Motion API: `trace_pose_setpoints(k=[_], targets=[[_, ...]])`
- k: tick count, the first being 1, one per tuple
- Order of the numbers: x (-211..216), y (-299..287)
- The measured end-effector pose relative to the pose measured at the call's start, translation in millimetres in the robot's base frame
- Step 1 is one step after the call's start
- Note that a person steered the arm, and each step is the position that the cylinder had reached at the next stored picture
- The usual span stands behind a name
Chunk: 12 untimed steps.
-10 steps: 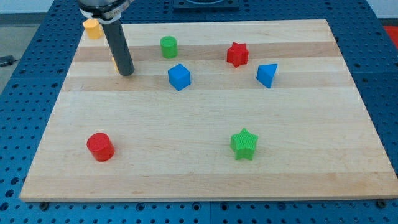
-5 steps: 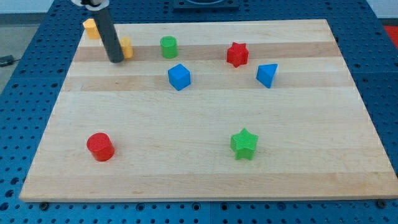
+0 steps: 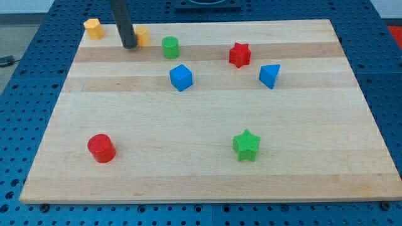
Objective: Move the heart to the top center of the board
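Note:
A small yellow-orange block (image 3: 142, 35), most likely the heart, lies near the board's top edge, left of centre; the rod hides its left part. My tip (image 3: 129, 46) sits right against the block's left side, at its lower left. A green cylinder (image 3: 170, 47) stands just to the right of the block.
A yellow hexagonal block (image 3: 93, 28) sits at the board's top left corner. A blue cube (image 3: 181, 77), a red star (image 3: 239, 54) and a blue triangular block (image 3: 269, 75) lie in the upper middle and right. A red cylinder (image 3: 101, 147) and a green star (image 3: 246, 145) lie lower down.
My tip has moved up and to the right, from the left part of the board toward its top edge. The yellow-orange block has slid up and right with it, toward the green cylinder.

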State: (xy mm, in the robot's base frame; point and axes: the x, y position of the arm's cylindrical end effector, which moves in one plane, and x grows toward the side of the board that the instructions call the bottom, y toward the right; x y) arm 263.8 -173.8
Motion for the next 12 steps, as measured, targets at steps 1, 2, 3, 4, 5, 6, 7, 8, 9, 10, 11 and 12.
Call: trace_pose_setpoints(k=[1, 2, 3, 4, 5, 6, 7, 8, 9, 10, 11, 12], targets=[[-14, -2], [-30, -21], [-35, -17], [-33, 0], [-31, 32], [-31, 74], [-31, 107], [-31, 124], [-33, 110], [-53, 83], [-64, 101], [-64, 129]])
